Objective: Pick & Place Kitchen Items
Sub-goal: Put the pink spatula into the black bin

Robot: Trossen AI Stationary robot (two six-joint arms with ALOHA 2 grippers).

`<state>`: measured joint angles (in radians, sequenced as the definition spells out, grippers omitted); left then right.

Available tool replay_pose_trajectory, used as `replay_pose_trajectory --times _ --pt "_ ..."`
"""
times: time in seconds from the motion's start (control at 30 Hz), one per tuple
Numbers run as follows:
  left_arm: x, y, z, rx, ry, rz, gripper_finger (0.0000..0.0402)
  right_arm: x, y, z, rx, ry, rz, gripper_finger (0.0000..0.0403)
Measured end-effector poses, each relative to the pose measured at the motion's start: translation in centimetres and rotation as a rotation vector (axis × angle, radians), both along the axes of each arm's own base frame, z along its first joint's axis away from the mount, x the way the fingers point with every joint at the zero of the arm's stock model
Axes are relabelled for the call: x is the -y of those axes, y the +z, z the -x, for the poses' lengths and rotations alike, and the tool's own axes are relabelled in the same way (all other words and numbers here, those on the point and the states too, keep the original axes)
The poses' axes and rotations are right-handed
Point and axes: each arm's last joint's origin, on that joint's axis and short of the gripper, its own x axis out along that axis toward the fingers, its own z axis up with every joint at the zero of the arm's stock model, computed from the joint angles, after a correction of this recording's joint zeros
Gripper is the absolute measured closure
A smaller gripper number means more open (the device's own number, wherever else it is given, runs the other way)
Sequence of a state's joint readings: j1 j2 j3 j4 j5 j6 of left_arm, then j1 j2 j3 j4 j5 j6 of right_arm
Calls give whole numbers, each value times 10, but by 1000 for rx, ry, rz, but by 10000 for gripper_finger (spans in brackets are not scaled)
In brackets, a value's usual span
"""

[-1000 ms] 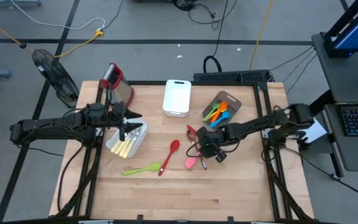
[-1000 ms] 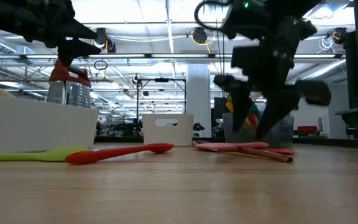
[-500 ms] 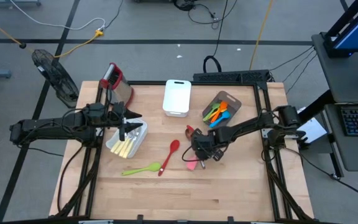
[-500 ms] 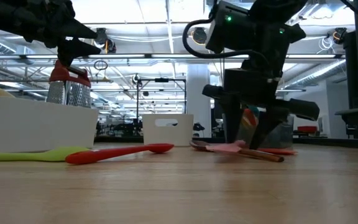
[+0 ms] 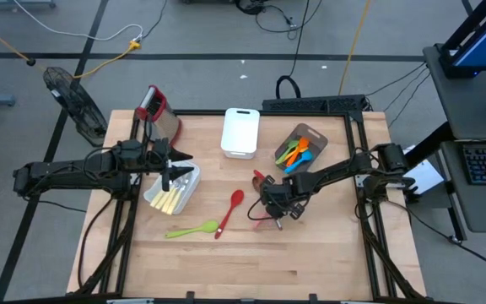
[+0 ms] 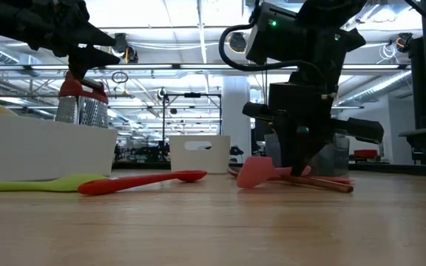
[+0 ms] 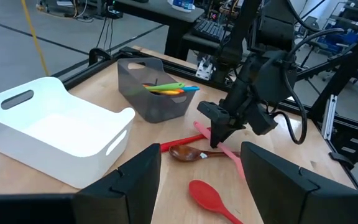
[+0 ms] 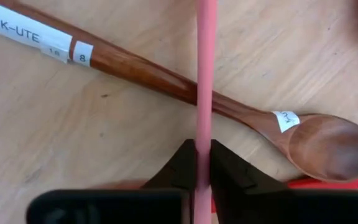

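The pink spatula [image 6: 256, 171] lies right of the table's middle, across a wooden spoon [image 8: 166, 81], and my right gripper [image 5: 274, 210] is shut on it. A red spoon [image 5: 231, 208] and a green spoon [image 5: 194, 229] lie flat on the wood to its left. My left gripper [image 5: 170, 176] hangs open above a white bin [image 5: 186, 192] of pale-yellow-handled cutlery at the left. A grey bin [image 5: 300, 148] at the back right holds several coloured utensils. My right gripper pinches the pink spatula's thin handle [image 8: 204, 134] between its two fingers. The fingers come from above, pointing down, and lie across the handle. The blade end [image 6: 251, 174] is tipped up off the table, and the handle crosses over the wooden spoon.
An empty white bin [image 5: 240, 132] stands at the back middle. A steel grater with a red top [image 5: 153, 108] stands at the back left. A red utensil [image 5: 260, 178] lies just behind the right gripper. Bare wood stretches along the near edge [image 5: 243, 270].
My right gripper has moved a little toward the table's left and down onto the pink spatula, then shut on its handle. The spatula's blade end, flat on the wood before, has tipped up.
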<state>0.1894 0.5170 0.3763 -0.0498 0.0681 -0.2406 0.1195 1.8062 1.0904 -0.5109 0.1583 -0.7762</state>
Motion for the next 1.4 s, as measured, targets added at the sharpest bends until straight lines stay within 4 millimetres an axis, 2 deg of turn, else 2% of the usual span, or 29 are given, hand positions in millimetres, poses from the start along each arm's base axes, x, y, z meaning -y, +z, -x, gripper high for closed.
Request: replay_pose_trajectory --times 0.23,0.57,0.8,1.0,1.23,1.4 --pt "0 0 0 0 -1 -2 174 0 9 3 24 -4 -3 378" --pt "0 0 0 0 0 -2 174 0 53 8 208 -53 -74 386" --pt "0 0 0 -1 -1 -2 174 -2 89 9 409 -244 -352 386" --pt "0 0 0 0 0 -2 174 6 106 13 475 -444 -502 386" --pt "0 0 0 -1 0 -2 174 23 131 5 577 -729 -953 386" --pt "0 0 0 -1 11 -4 174 31 145 -1 641 -897 -1186 386"
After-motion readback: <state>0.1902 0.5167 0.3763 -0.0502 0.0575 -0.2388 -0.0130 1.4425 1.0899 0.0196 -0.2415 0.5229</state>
